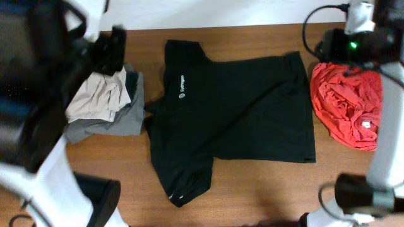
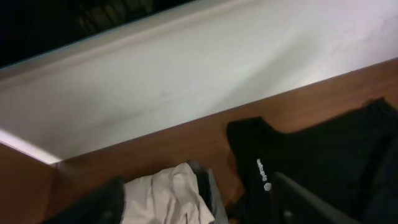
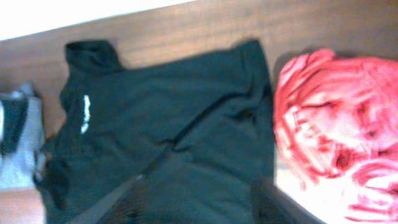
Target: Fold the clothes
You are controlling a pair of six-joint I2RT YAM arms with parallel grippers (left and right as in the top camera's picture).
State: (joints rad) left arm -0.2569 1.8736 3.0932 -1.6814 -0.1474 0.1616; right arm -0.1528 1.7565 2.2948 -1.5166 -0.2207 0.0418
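The clothes are a black short-sleeved shirt (image 1: 227, 113) lying spread out on the wooden table, with its small white logo (image 1: 182, 88) towards the left. My left gripper (image 2: 205, 211) hangs open above the beige garment, just left of the shirt (image 2: 323, 149), and nothing is between its fingers (image 2: 99, 205). Raised over the shirt's right part (image 3: 186, 112), my right gripper (image 3: 199, 208) is open too and holds nothing. In the overhead view both arms sit at the far corners, left (image 1: 113, 50) and right (image 1: 353, 44).
A beige garment (image 1: 101, 94) lies on a grey one (image 1: 120, 120) at the shirt's left edge. A crumpled red-orange garment (image 1: 347, 104) lies to the right of the shirt. A white wall (image 2: 186, 74) runs along the table's far edge.
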